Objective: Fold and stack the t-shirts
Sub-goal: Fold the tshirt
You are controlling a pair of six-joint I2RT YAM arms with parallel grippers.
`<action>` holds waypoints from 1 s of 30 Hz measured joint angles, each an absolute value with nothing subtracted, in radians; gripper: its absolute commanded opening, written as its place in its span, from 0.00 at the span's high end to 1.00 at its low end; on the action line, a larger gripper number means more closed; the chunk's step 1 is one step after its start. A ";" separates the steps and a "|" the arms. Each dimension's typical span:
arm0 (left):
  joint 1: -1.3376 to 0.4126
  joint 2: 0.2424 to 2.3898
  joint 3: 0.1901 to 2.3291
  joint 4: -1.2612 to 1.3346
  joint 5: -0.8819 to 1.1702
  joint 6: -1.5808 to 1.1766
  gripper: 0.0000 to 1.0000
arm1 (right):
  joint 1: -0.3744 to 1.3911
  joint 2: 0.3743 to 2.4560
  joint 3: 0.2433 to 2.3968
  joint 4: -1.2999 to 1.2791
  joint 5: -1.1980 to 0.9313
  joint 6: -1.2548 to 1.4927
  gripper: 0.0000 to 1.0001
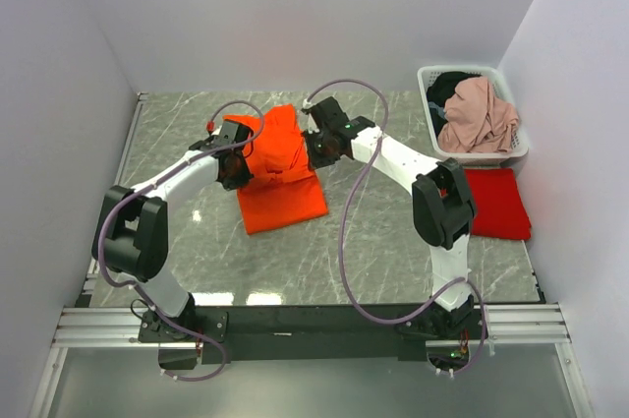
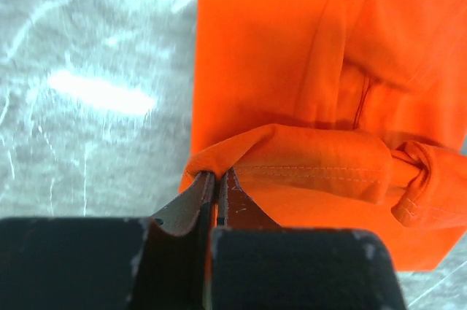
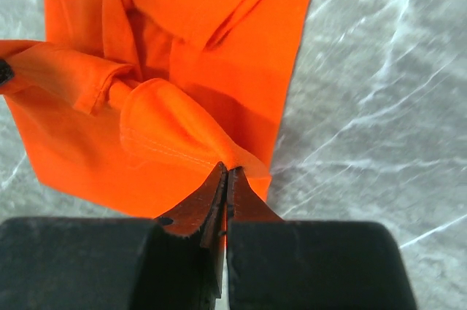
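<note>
- Orange t-shirt (image 1: pixel 283 192): lies around the middle of the counter (image 1: pixel 383 231). Its near part is flat on the marble; its far part is bunched and raised between the two arms.
- Left jaws: pressed together on a hemmed fold at the shirt's left edge.
- Right jaws: pinched tight on a hemmed fold at its right edge.
- Red t-shirt (image 1: pixel 499 204): folded flat at the counter's right side, well apart from the orange one, just in front of a white basket (image 1: pixel 482 157) of clothes.
</note>
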State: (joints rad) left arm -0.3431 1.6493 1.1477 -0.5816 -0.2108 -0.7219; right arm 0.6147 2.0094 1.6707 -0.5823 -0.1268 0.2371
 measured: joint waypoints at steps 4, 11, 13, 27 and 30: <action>-0.334 1.664 1.148 -0.535 -0.229 -0.721 0.99 | 0.606 2.027 1.689 -0.547 -0.123 0.224 1.00; -0.329 1.758 1.148 -0.460 -0.261 -0.733 0.98 | 0.602 2.095 1.694 -0.463 -0.116 0.218 1.00; -0.329 1.782 1.147 -0.446 -0.270 -0.745 0.90 | 0.601 2.122 1.694 -0.442 -0.112 0.218 0.95; -0.333 1.669 1.134 -0.451 -0.322 -0.791 0.08 | 0.597 2.083 1.614 -0.367 -0.094 0.258 0.60; -0.364 1.555 1.121 -0.451 -0.334 -0.819 0.11 | 0.604 1.986 1.508 -0.296 -0.104 0.285 0.64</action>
State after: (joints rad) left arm -0.3645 1.5547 1.1206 -0.4511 -0.3336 -0.8188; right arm 0.6037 1.9858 1.5082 -0.2958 -0.1043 0.2852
